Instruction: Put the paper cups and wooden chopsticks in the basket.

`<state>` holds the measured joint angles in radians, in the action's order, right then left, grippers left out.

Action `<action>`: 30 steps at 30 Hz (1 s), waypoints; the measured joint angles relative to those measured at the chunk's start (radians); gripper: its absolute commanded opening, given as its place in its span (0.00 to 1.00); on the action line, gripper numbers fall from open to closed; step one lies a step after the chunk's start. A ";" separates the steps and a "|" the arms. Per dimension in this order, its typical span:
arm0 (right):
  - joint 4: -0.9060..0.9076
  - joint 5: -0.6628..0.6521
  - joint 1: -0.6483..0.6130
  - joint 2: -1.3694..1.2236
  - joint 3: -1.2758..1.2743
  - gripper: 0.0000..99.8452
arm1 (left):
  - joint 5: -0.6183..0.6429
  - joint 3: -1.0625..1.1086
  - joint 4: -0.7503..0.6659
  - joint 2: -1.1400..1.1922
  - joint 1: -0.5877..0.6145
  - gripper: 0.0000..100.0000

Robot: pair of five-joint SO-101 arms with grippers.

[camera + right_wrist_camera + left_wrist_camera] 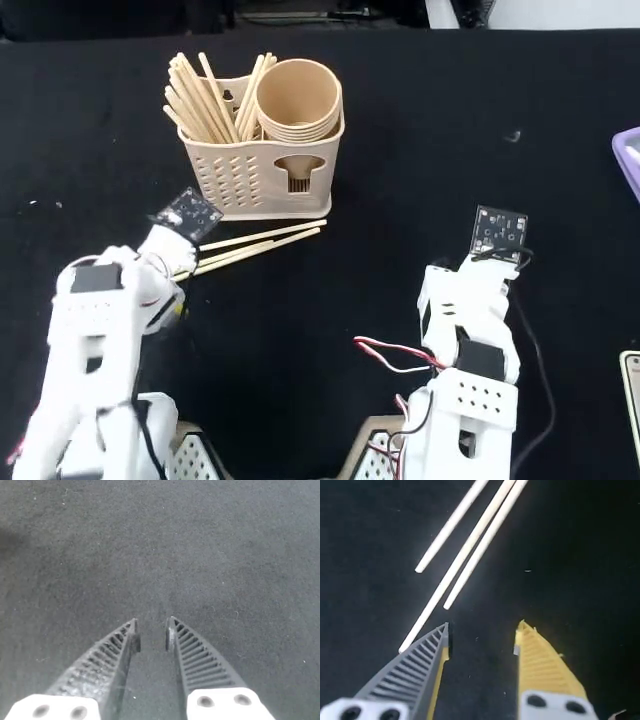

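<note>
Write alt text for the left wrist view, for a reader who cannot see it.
Three wooden chopsticks lie loose on the black table, none of them gripped. The left gripper is just short of them with its jaws open, one grey and one yellow; the nearest stick ends beside the grey tip.

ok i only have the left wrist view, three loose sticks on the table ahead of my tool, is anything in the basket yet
observer: Yes, the basket already holds a bunch of chopsticks, standing upright in one compartment.
operator: and the other compartment
observer: A stack of paper cups sits in it, right beside the sticks.
operator: anything going on to my right
observer: The right tool hangs over the bare black table, slightly open and holding nothing.
</note>
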<state>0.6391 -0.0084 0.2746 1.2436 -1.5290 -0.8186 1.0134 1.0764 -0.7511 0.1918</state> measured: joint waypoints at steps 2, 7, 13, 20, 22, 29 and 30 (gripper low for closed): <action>0.000 0.000 0.000 0.000 0.000 0.10 | -0.040 -0.006 -0.054 0.100 0.000 0.23; 0.000 0.000 0.000 0.000 0.000 0.10 | -0.078 -0.055 -0.209 0.328 -0.002 0.23; 0.000 0.000 0.000 0.000 0.000 0.10 | -0.078 -0.163 -0.242 0.503 0.005 0.23; 0.000 0.000 0.000 0.000 0.000 0.10 | -0.083 -0.270 -0.239 0.637 0.005 0.22; 0.000 0.000 0.000 0.000 0.000 0.10 | -0.083 -0.278 -0.239 0.651 0.005 0.20; 0.000 0.000 0.000 0.000 0.000 0.10 | -0.081 -0.281 -0.169 0.649 0.000 0.09; 0.000 0.000 0.000 0.000 0.000 0.10 | -0.081 -0.279 -0.152 0.640 0.000 0.07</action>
<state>0.6391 -0.0084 0.2746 1.2436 -1.5290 -0.8999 0.7342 0.9244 -0.1112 0.1918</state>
